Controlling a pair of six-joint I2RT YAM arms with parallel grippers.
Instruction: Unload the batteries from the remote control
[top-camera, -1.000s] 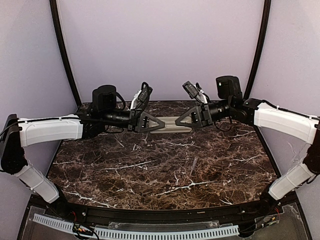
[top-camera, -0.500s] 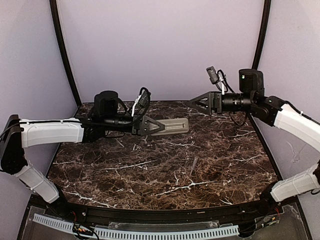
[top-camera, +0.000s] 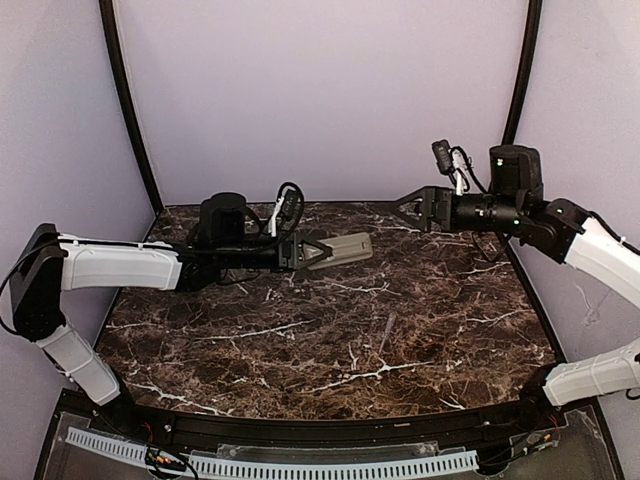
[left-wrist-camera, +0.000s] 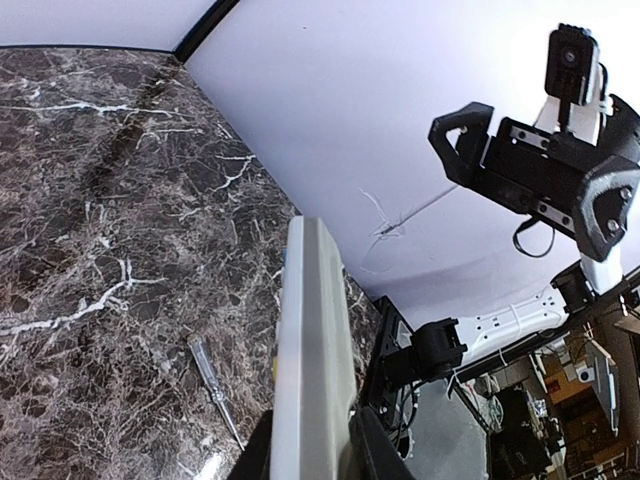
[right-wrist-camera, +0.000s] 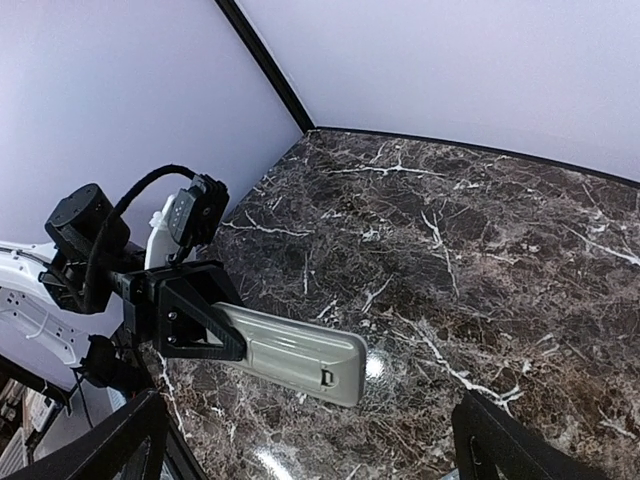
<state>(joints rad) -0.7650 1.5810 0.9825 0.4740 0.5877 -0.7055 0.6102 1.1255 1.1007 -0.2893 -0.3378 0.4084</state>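
The remote control (top-camera: 350, 246) is a slim grey bar held level above the back of the table, with my left gripper (top-camera: 320, 250) shut on its near end. In the right wrist view the remote control (right-wrist-camera: 300, 355) shows its plain grey back with the battery cover and its small latch in place. The left wrist view shows the remote control (left-wrist-camera: 315, 340) edge-on between my left gripper (left-wrist-camera: 310, 455) jaws. My right gripper (top-camera: 405, 208) hangs open and empty, up and to the right of the remote's free end, apart from it. The batteries are hidden.
A thin clear-handled screwdriver (top-camera: 387, 333) lies on the dark marble table (top-camera: 300, 350) right of centre, also seen from the left wrist as the screwdriver (left-wrist-camera: 213, 383) below the remote. Purple walls and black corner posts close in the back and sides.
My right gripper has opened, let go of the remote's far end and pulled back up and to the right. The left arm has carried the remote slightly down, keeping its hold.
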